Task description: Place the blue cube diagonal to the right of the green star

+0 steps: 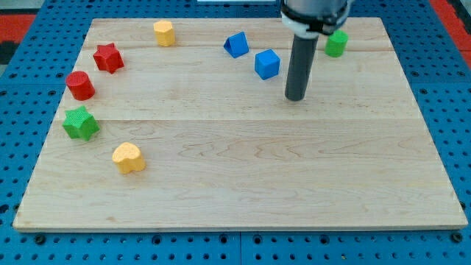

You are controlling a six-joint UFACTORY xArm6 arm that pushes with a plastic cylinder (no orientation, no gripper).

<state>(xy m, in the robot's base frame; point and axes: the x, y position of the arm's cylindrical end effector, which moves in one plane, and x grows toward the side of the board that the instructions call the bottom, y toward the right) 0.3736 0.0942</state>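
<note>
Nearest the view's bottom, on the wooden board (pixel 243 184), lies a yellow heart (pixel 128 157) at the left. Just above it and further left sits the green star (pixel 80 123), close to the board's left edge. Above the star stands a red cylinder (pixel 80 85), and above that a red star (pixel 108 57).

Right of centre, my tip (pixel 296 97) rests on the board, the dark rod rising straight up from it. This arm carries no pincer, only the rod. The blue cube (pixel 267 64) sits just up and to the left of the tip, near it but apart from it, and well apart from the green star across the board.

Further back, a blue triangular block (pixel 235 45) lies just left of the cube. A green cylinder (pixel 336 43) stands right of the rod, and a yellow block (pixel 164 33) sits near the top edge at the left.
</note>
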